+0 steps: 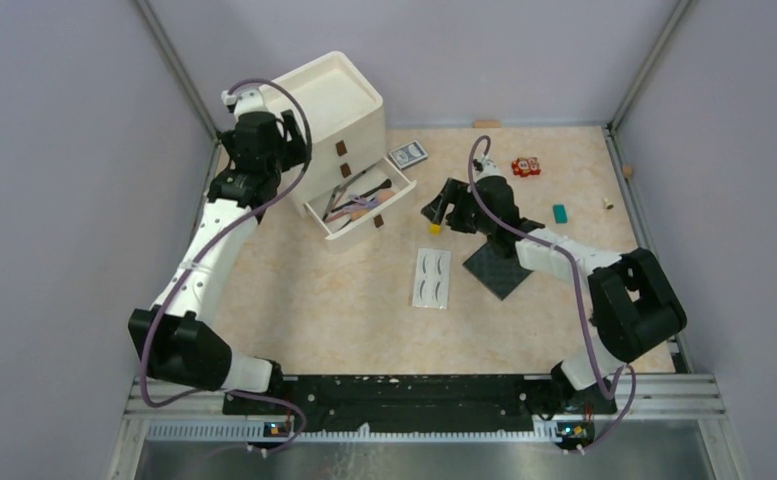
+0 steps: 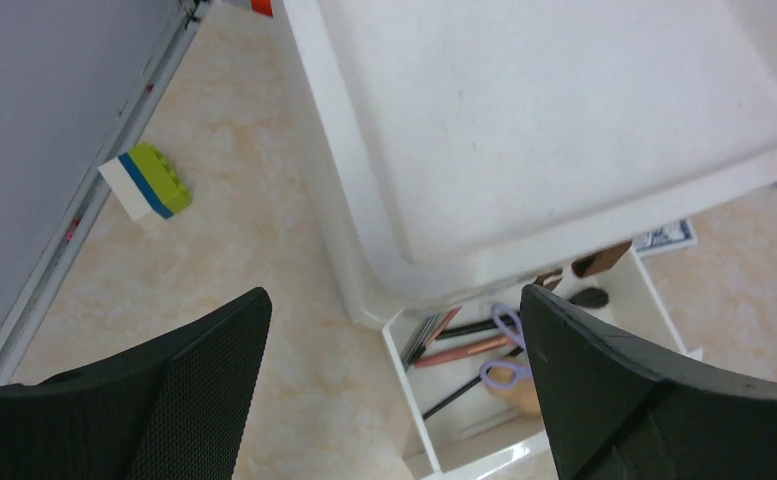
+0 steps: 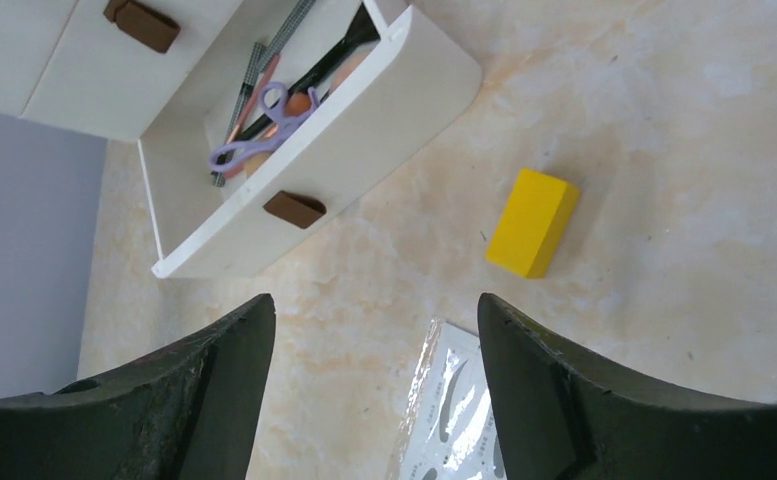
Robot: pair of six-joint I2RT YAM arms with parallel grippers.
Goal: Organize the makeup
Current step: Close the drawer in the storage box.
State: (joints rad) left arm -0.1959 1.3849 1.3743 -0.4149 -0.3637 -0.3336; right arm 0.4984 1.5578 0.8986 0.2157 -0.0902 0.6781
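Right gripper (image 3: 369, 318): jaws wide apart, empty, hanging over bare table between the open drawer (image 3: 336, 150) and the eyelash card (image 1: 431, 277). Left gripper (image 2: 394, 300): also open, nothing held, above a corner of the white drawer unit (image 1: 329, 105). The card lies flat, apart from the drawer, beside the dark palette (image 1: 497, 272). It is probably light, thin and bendy, with a slick clear face. Best pinched gently across a short edge to avoid creasing. Purple curler (image 3: 254, 148) and brushes (image 3: 334, 55) sit in the drawer.
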